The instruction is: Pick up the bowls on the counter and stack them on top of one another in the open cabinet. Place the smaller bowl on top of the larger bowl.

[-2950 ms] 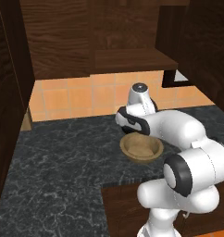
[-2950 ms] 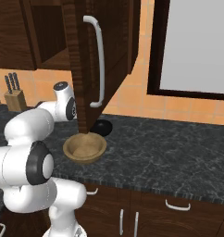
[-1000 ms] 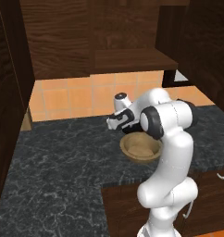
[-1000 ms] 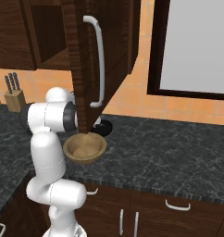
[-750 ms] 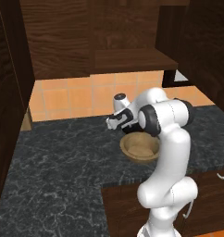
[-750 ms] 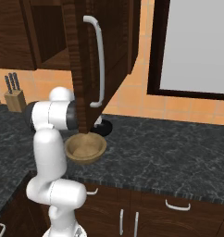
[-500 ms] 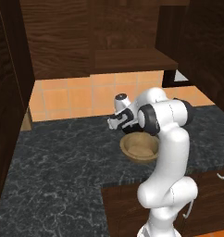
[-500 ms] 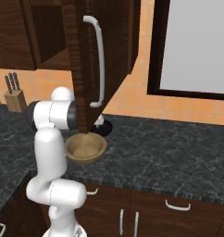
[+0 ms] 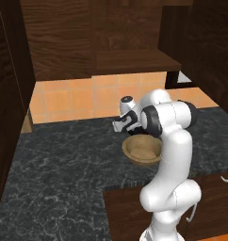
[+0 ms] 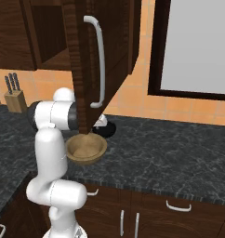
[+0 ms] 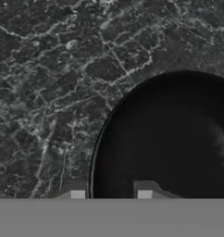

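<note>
From the left base view, your claw (image 9: 119,125) is down low at the counter (image 9: 59,174), reaching toward the orange tiled wall (image 9: 73,99), and the tan wooden bowl (image 9: 142,149) sits on the stone just beside it, on the near side toward the base; the open cabinet's shelf (image 9: 134,60) hangs well above the claw. From the right base view, the open cabinet door (image 10: 98,65) with its pale handle (image 10: 98,65) covers the hand, the tan bowl rests below the door's lower edge, and the small black bowl (image 10: 106,128) peeks out past the door on the counter, just beyond the tan one; a knife block (image 10: 14,99) stands well off to the far left. In the hand view, the black bowl's rim runs between your two fingertips (image 11: 145,192), one tip outside the rim and one over the dark inside, but you cannot tell whether they have pinched it.
</note>
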Robot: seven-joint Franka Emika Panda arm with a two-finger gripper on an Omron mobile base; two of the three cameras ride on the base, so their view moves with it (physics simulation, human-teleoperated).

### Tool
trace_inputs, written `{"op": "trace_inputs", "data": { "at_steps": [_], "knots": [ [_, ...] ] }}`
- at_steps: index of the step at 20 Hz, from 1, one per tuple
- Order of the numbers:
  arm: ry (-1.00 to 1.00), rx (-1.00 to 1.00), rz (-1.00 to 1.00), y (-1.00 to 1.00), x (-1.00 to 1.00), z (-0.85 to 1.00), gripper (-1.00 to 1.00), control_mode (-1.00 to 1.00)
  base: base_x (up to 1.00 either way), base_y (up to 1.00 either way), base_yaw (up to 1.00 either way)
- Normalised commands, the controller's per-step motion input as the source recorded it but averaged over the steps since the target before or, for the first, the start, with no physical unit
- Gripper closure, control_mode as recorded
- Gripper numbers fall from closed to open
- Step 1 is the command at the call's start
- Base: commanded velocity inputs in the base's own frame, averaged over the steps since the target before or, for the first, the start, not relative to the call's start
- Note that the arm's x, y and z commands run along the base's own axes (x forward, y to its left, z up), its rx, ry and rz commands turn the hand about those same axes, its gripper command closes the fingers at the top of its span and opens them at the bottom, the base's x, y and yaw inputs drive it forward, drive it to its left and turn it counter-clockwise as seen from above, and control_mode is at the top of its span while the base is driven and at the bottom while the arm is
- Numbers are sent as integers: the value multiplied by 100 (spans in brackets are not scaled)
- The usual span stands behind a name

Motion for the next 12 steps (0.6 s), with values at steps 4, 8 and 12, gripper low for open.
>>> {"op": "trace_inputs", "data": {
  "at_steps": [4,8,12],
  "knots": [
    [-4,0,0,2,0,22,100,-100,0,0,0],
    [-21,-10,0,34,-3,85,100,-100,0,0,0],
    [-28,-20,0,48,-46,86,100,-100,0,0,0]
  ]
}}
